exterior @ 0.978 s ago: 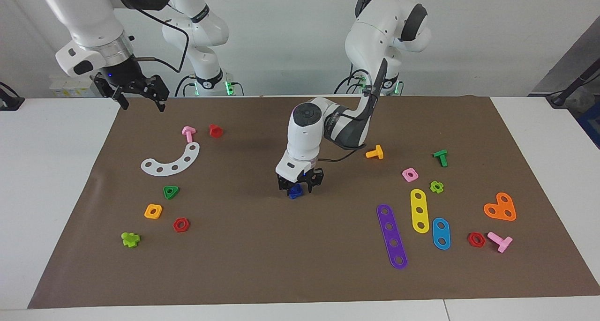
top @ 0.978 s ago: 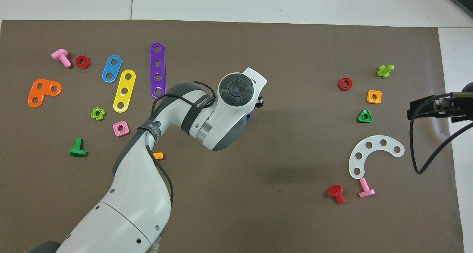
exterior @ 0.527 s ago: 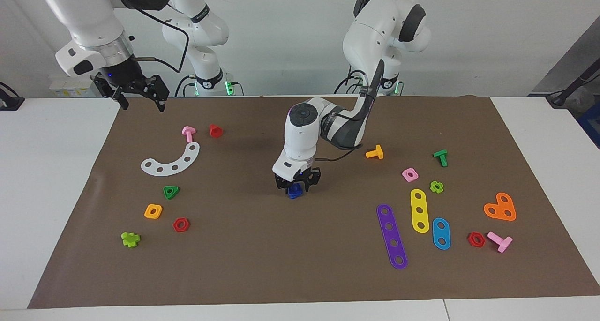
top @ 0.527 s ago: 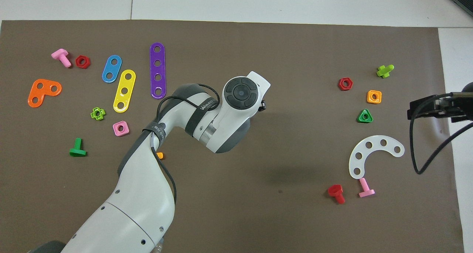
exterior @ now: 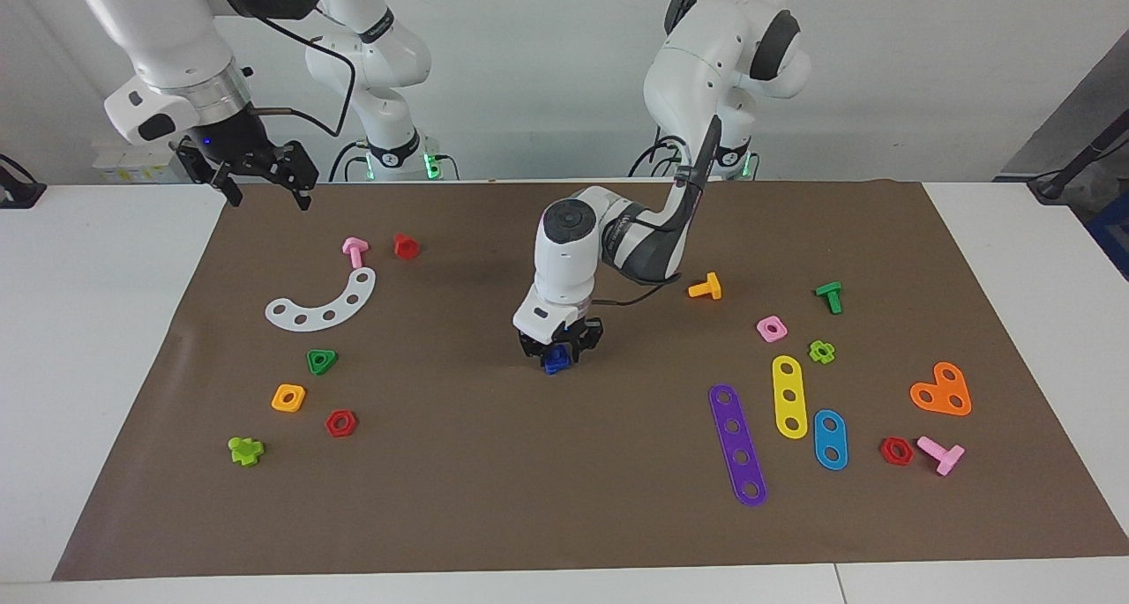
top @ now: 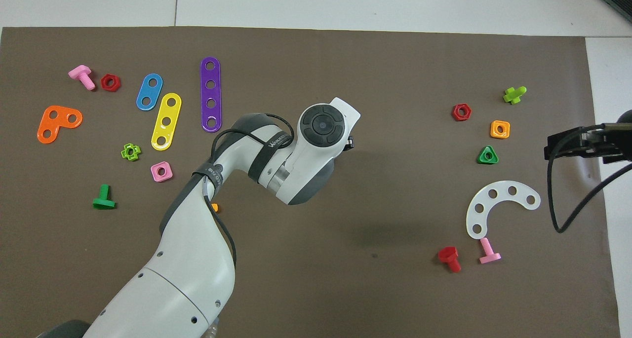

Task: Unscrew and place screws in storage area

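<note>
A matt brown paper-like mat [exterior: 529,498] covered a smooth white table [exterior: 88,322]. The small coloured toy pieces, such as the purple strip [exterior: 737,445], looked like smooth, slightly glossy plastic. The arms' white shells shone glossy.

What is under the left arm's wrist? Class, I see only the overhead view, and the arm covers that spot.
Observer: The left gripper, its fingers part open around a dark-blue screw at the middle of the brown mat.
Operator: Is the screw up in the air?
Observer: It looks low, right at the mat's surface.
Operator: How high is the right gripper?
Observer: The right gripper waits well above the mat's edge at the right arm's end, fingers open.
</note>
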